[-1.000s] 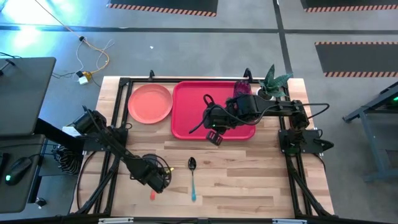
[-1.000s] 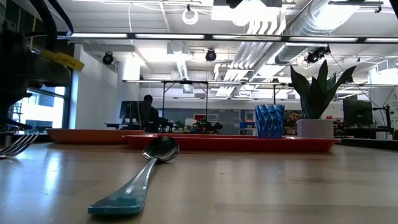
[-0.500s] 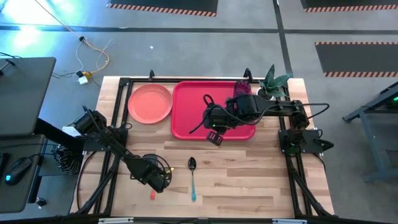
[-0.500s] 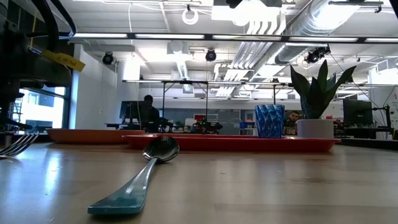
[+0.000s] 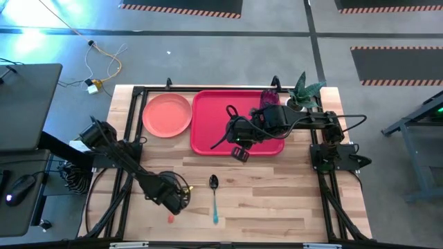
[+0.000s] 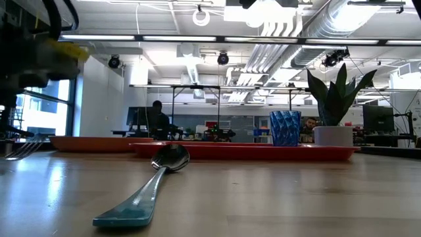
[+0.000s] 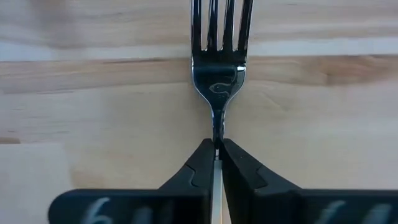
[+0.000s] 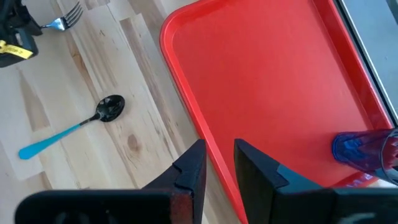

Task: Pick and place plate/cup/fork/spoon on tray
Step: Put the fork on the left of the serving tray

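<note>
From above, the left gripper sits low over the near-left part of the wooden table, right on top of the fork, of which only the orange-red handle end shows. The spoon lies just beside it. The plate rests on the table touching the left edge of the red tray, not yet on it. The cup stands in the tray's far right corner near a potted plant, and the right gripper hovers over the tray's near edge.

At table height, the spoon fills the foreground and the fork's tines peek in at the far left, apparently just off the wood, under the left arm. The cup stands upright on the tray.

The left wrist camera shows the fingers pressed onto the fork's slim neck, just behind the tines. That is a thin pinch far from the handle (the heavier end, I would guess), so the fork may pivot or slip out during the carry, and a low path could clip the spoon.

The right wrist camera shows its own fingers slightly parted and holding nothing above the tray; if this arm waits here, the incoming fork could meet it.
</note>
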Action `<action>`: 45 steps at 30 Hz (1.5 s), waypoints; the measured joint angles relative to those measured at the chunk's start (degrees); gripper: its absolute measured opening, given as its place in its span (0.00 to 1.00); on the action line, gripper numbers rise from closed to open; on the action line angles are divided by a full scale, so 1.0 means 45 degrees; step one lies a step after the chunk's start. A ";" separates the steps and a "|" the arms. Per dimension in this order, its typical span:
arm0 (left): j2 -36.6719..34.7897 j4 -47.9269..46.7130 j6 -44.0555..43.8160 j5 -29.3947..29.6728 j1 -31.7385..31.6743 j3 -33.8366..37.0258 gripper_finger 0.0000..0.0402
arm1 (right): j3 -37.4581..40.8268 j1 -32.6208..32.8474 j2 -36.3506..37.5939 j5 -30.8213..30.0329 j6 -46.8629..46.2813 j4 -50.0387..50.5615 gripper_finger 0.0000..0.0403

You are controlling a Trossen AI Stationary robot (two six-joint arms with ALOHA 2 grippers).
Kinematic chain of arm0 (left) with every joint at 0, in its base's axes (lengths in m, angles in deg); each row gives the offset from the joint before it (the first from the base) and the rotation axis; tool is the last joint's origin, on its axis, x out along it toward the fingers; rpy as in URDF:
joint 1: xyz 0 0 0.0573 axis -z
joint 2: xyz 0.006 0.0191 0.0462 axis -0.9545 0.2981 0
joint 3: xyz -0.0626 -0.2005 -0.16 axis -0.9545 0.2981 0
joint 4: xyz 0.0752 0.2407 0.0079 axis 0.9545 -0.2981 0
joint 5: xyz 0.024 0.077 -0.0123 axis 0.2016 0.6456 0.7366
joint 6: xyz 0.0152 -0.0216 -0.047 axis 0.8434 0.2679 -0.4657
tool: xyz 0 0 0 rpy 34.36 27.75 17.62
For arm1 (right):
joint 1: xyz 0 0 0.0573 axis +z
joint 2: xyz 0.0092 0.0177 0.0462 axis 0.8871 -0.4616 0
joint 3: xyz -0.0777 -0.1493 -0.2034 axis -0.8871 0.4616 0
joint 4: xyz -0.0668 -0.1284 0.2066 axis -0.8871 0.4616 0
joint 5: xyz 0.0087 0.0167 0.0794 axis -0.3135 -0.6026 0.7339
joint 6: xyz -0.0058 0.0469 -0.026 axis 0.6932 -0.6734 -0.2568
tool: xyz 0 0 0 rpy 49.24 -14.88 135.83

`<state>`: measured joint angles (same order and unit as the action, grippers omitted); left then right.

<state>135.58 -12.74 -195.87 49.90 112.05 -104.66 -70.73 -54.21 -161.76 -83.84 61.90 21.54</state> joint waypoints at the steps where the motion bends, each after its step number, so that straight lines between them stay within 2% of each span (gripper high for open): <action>1: -0.0085 0.0057 0.0005 0.0159 0.0000 -0.0006 0.02 | 0.0000 -0.0002 0.0000 0.0005 0.0118 0.0000 0.18; 9: -0.1311 0.0159 0.0155 0.2598 -0.0131 -0.0016 0.02 | 0.0000 -0.0012 0.0000 0.0000 0.0650 0.0000 0.18; 16: -0.2685 0.0155 0.1982 0.4335 -0.1102 -0.0030 0.02 | 0.0000 -0.0012 0.0053 -0.0031 0.0657 0.0000 0.18; 24: -0.3958 0.0128 0.6063 0.4388 -0.3472 -0.0030 0.02 | 0.0000 -0.0017 0.0401 -0.0854 0.0546 -0.0022 0.18; 31: -0.4608 0.0126 0.9394 0.4211 -0.6151 -0.0035 0.02 | 0.0000 -0.0213 0.0707 -0.1338 -0.0038 -0.0095 0.18; 40: -0.4523 0.1301 1.3661 0.2505 -1.0012 -0.0035 0.02 | 0.0000 -0.0771 0.0719 -0.1346 -0.0481 -0.0102 0.18; 45: -0.4523 0.2071 1.5105 0.1846 -1.1655 -0.0035 0.02 | 0.0000 -0.0944 0.0719 -0.1379 -0.0804 -0.0063 0.18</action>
<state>115.22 -3.42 -127.90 58.21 59.61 -104.81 -70.73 -58.45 -158.52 -90.05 58.28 21.26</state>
